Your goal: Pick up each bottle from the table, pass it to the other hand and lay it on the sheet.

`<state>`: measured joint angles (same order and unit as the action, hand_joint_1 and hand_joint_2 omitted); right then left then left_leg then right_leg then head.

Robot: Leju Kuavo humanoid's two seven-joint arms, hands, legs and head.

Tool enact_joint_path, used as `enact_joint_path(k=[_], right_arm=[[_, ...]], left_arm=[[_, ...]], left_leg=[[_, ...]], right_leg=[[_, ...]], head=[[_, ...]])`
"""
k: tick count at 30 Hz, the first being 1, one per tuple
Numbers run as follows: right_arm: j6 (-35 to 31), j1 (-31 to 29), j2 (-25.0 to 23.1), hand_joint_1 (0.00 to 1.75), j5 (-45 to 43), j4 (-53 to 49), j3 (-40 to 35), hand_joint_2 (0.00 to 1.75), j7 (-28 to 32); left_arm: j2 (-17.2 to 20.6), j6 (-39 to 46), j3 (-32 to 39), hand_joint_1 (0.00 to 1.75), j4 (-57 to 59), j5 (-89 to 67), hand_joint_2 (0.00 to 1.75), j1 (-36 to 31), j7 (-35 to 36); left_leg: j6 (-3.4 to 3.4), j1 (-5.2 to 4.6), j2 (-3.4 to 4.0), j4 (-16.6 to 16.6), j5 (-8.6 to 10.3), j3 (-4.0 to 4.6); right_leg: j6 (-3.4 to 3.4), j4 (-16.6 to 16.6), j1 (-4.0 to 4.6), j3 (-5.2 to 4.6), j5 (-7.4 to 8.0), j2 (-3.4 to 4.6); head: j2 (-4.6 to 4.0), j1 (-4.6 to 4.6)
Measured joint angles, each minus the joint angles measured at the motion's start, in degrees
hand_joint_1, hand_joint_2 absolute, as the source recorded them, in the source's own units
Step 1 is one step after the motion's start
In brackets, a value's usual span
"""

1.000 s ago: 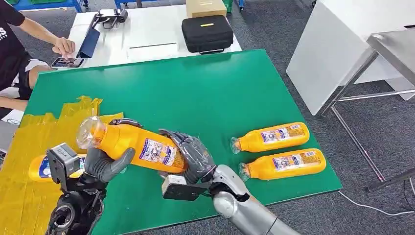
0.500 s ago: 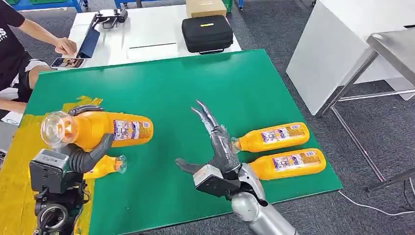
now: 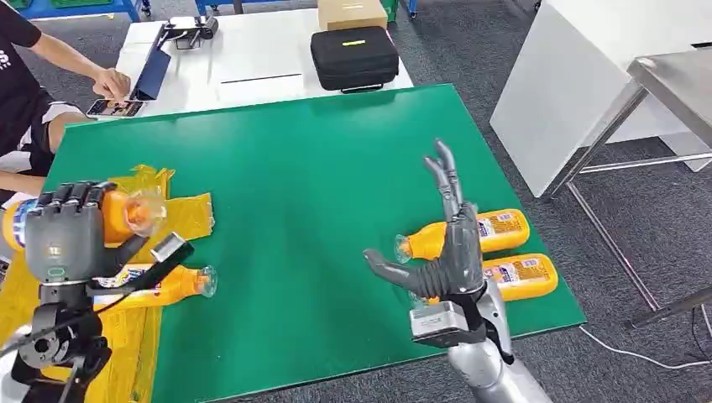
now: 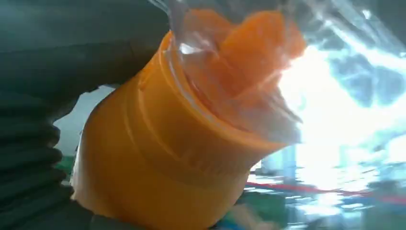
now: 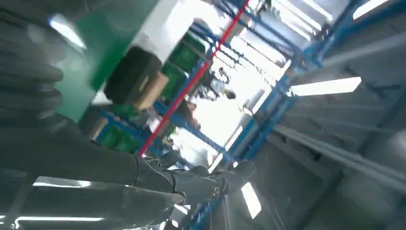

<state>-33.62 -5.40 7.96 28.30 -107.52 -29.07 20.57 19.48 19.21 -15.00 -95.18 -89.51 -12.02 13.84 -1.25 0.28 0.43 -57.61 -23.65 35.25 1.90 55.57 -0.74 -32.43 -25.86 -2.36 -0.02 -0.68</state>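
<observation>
At the far left edge of the head view, a person in a black shirt sits beside the table with one hand on a phone lying on the white desk behind it.

On the left end of the green table top lies a crumpled yellow plastic sheet, running along the table's left edge down to its near-left corner. The left hand hovers over this sheet with its back toward the camera and its fingers curled around an orange plastic juice bottle with a clear cap; the bottle lies roughly level in the grip, cap pointing toward the table's middle. The left wrist view shows the same bottle's orange shoulder and clear cap close up, pressed against the grey hand. Just nearer the front edge, a second orange bottle with a printed label lies on its side on the sheet, its clear cap reaching onto the bare green.

Toward the right end, the right hand is raised above the table with fingers stretched straight up and thumb spread to the side, holding nothing. Behind it, near the near-right corner, two more orange labelled bottles lie on their sides, parallel and close together: the farther one and the nearer one, caps pointing toward the table's middle.

On the white desk beyond the far edge sit a black zipped case and a brown cardboard box.
</observation>
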Motion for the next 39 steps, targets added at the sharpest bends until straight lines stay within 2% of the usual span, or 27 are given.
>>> enact_joint_path(k=[3,6,16,17,18,27,39], right_arm=[[-0.4,0.6,0.9,0.00,0.4,-1.5,1.0,1.75,0.3],[-0.6,1.0,1.4,0.00,1.7,-2.4,1.5,1.75,0.4],[-0.7,1.6,2.6,0.00,4.3,-4.1,2.5,1.75,-0.7],[-0.7,1.6,2.6,0.00,4.5,-4.1,2.6,1.75,-1.2],[-0.7,1.7,2.7,0.00,4.6,-4.1,2.6,1.75,-1.5],[-0.3,2.5,3.1,0.00,5.3,-3.8,2.6,1.75,-3.9],[1.8,3.6,3.0,0.00,7.3,-3.8,3.7,1.75,-6.0]], left_arm=[[3.6,-1.2,-3.8,1.75,5.6,-0.2,1.75,-3.5,1.2],[5.1,-4.3,-7.0,1.75,10.9,-0.2,1.75,-7.0,1.6],[5.5,-6.4,-11.8,1.75,23.2,-0.2,1.75,-14.1,3.4],[5.0,-6.4,-11.8,1.47,24.7,-0.2,1.75,-14.7,3.6],[4.7,-6.4,-11.9,0.03,25.8,-0.2,1.75,-15.1,3.5],[-0.5,-5.9,-10.3,0.00,35.4,-0.2,1.75,-17.3,0.4],[-4.7,-7.8,-5.5,0.00,39.1,0.7,1.75,-17.4,-4.4]], left_leg=[[0.00,0.04,0.01,0.0,0.01,-0.02],[0.00,0.02,0.01,0.0,0.01,-0.01],[-0.01,-0.02,0.01,0.0,0.00,0.05],[-0.01,-0.02,0.01,0.0,0.00,0.05],[-0.01,-0.02,0.00,0.0,0.00,0.05],[-0.01,-0.02,0.02,0.0,0.00,0.06],[-0.01,-0.01,0.01,0.0,0.00,0.07]], right_leg=[[0.00,0.0,0.00,0.01,0.00,0.01],[0.01,0.0,-0.03,0.03,0.01,0.02],[0.01,0.0,-0.06,-0.04,0.00,0.01],[0.01,0.0,-0.06,-0.03,0.00,0.01],[0.01,0.0,-0.06,-0.03,0.01,0.01],[0.02,0.0,-0.06,-0.02,0.01,0.03],[0.02,0.0,-0.05,-0.02,0.01,0.02]], head=[[0.00,0.00],[0.00,0.00],[0.00,0.00],[0.00,-0.02],[0.00,0.00],[0.00,0.00],[0.00,0.00]])
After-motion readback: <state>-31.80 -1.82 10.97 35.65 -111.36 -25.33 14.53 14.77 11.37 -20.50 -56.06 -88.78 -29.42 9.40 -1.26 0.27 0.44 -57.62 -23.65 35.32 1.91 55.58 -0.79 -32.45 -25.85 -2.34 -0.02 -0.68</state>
